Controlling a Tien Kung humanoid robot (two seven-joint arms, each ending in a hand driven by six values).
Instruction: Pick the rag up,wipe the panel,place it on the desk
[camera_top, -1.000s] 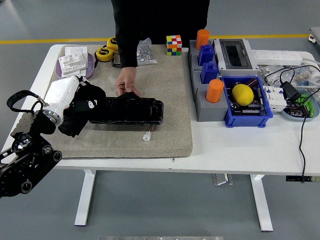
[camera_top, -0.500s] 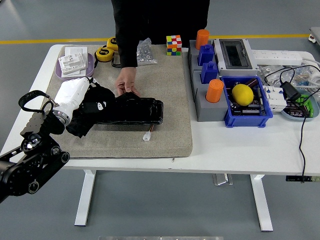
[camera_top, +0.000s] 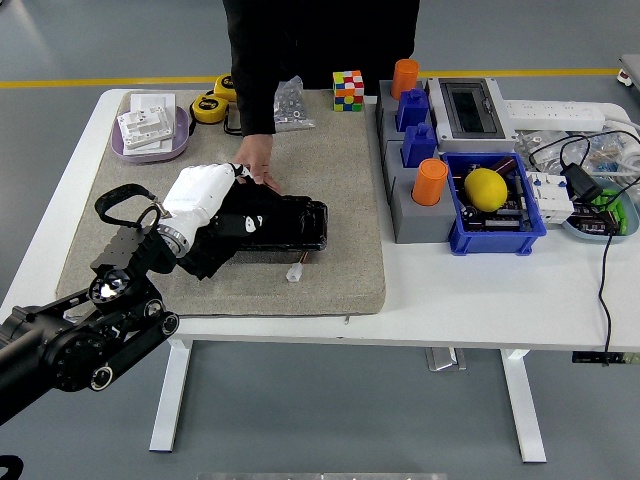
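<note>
My left hand (camera_top: 205, 195), fingers clenched on the rag (camera_top: 215, 245), presses the panel (camera_top: 275, 222) at frame centre-left. Risk: I could strike the person's hand (camera_top: 255, 172) steadying it.

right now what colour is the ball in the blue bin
Yellow ball, clearest in the head view.
</note>
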